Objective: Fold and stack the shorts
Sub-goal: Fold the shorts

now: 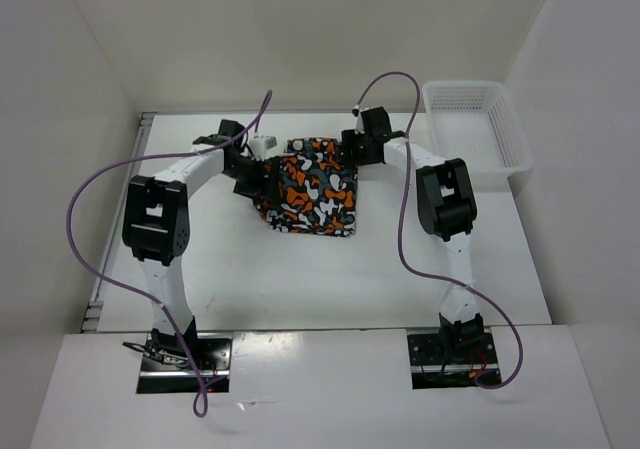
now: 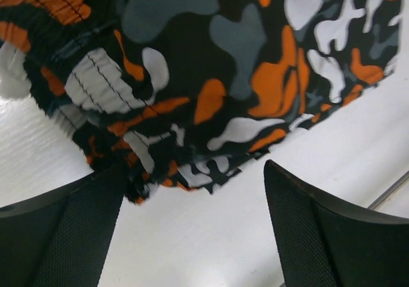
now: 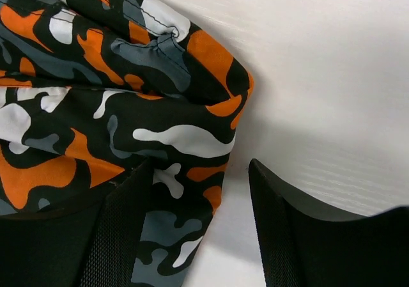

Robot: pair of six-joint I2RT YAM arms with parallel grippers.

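Shorts [image 1: 312, 191] were found bunched on the table [image 1: 300, 279], flanked at their edges by the left gripper [image 2: 193, 172] and the right gripper [image 3: 198, 165], each spread wide with nothing clasped. Farther back, a mesh basket [image 1: 470, 86] was set.

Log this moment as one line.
shorts: folded over on table | left end effector: open, at shorts' edge | right end effector: open, at shorts' corner | basket: far right

A white plastic mesh basket [image 1: 475, 129] sits at the far right corner of the white worktop [image 1: 300, 279], its long side running along the right edge. Plain white walls [image 1: 300, 29] enclose the worktop at the back and on both sides.
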